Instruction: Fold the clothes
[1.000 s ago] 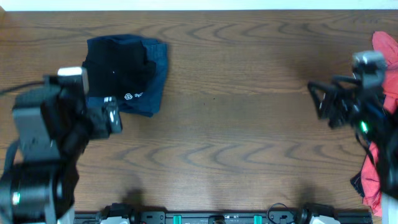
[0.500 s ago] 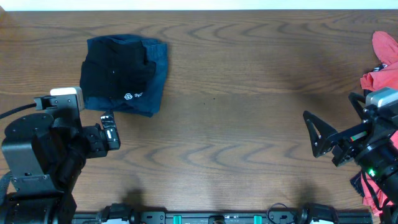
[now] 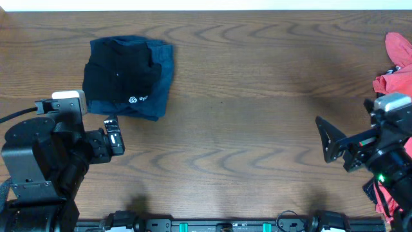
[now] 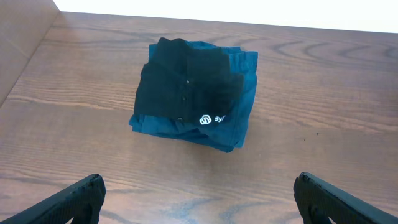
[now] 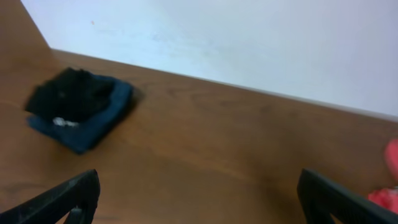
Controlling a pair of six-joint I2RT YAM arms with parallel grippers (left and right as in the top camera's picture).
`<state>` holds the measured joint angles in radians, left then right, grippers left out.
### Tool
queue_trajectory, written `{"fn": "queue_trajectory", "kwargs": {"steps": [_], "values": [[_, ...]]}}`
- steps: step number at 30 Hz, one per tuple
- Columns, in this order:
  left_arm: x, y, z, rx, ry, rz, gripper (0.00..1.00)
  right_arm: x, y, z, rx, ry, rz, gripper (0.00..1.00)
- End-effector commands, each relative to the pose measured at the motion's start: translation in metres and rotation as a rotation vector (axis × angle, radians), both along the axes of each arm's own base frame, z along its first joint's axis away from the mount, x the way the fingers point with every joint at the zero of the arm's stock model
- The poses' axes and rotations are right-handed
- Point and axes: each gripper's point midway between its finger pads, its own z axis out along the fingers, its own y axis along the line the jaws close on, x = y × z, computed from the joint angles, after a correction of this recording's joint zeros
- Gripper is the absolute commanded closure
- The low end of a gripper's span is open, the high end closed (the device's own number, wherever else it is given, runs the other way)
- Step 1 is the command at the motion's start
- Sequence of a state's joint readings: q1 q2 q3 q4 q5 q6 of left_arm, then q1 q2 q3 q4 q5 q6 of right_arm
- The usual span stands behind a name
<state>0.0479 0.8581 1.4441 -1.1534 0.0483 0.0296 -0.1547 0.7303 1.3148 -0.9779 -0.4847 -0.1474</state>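
A folded black garment [image 3: 122, 74] with a small white round logo lies on top of folded navy-blue shorts [image 3: 162, 77] at the far left of the table. The pile also shows in the left wrist view [image 4: 186, 84] and, blurred, in the right wrist view [image 5: 71, 93]. Coral-red pieces [image 3: 394, 77] lie at the right edge, partly under the right arm; they show in the right wrist view [image 5: 387, 180]. My left gripper [image 3: 114, 134] is open and empty, just in front of the pile. My right gripper [image 3: 331, 143] is open and empty at the right.
The wooden table [image 3: 244, 116] stretches between the two arms. A white wall runs along its far edge [image 5: 249, 37]. More red and dark fabric hangs at the lower right corner [image 3: 383, 193].
Over the last second both arms pulled back toward the front edge; the right gripper moved up from beside the red pieces. In the last half second almost nothing moved.
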Motion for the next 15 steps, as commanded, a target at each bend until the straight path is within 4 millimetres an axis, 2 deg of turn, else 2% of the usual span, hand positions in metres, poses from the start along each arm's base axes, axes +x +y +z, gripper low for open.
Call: {"fn": "queue_trajectory", "kwargs": {"steps": [1, 5, 9, 15], "values": [[0.0, 0.001, -0.003, 0.001, 0.012, 0.006, 0.02, 0.004, -0.003, -0.022, -0.13, -0.043, 0.028, 0.01], [0.0, 0.001, -0.003, 0.001, 0.012, 0.006, 0.02, 0.006, 0.001, -0.064, -0.14, -0.092, 0.049, 0.01], [0.0, 0.001, -0.003, 0.001, 0.012, 0.006, 0.02, 0.001, 0.011, -0.118, -0.142, -0.122, 0.091, 0.01], [0.0, 0.001, -0.003, 0.001, 0.012, 0.006, 0.02, 0.004, 0.014, -0.193, -0.17, -0.145, 0.084, 0.01]]}}
